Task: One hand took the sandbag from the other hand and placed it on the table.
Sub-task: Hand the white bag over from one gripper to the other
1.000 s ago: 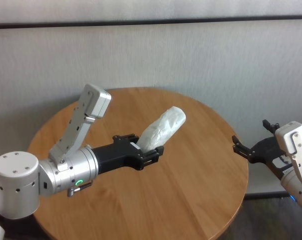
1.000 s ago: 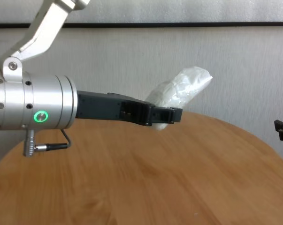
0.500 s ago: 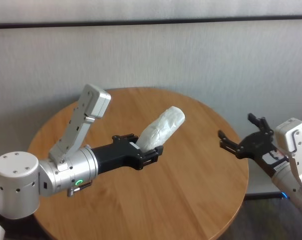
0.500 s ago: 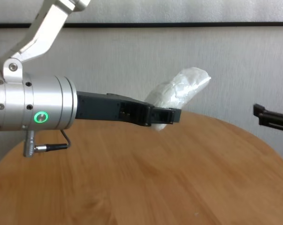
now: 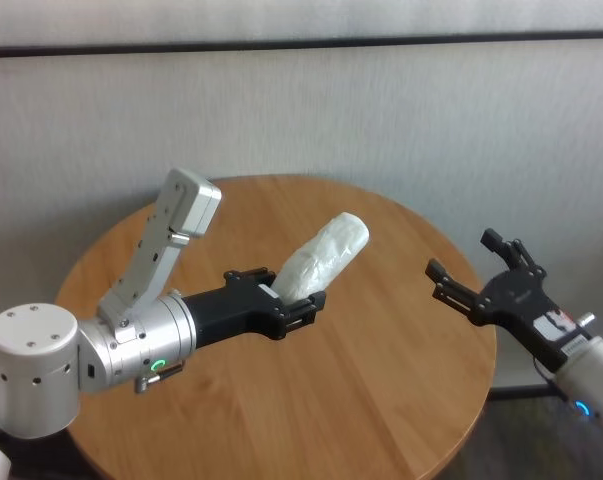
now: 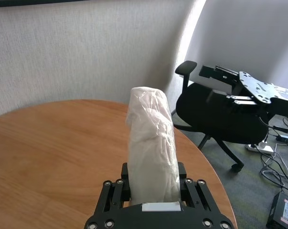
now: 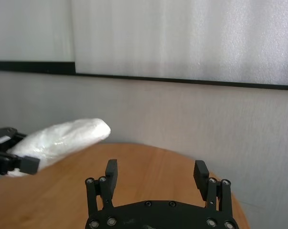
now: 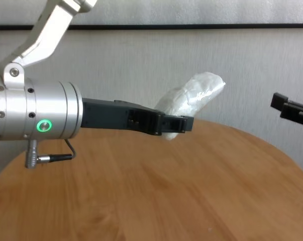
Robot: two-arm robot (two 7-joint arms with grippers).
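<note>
While left gripper clamps sandbag aloft, right gripper gapes, seemingly beside table.

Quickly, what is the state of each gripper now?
Left gripper: closed on the sandbag, held above the table.
Right gripper: open, empty, at the table's right edge.

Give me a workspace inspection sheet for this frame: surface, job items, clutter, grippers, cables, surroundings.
Surface: round wooden table, nothing resting on it.
Job's things: white sandbag held above the table, tilted up and away from the robot.
Clutter: nothing seen.
Grippers: left gripper shut on the sandbag's lower end; right gripper open, off the table's right edge, aimed past the sandbag, apart from it.
Cables: short cable at the left wrist; floor cables by the chair.
Surroundings: pale wall, black office chair.
</note>
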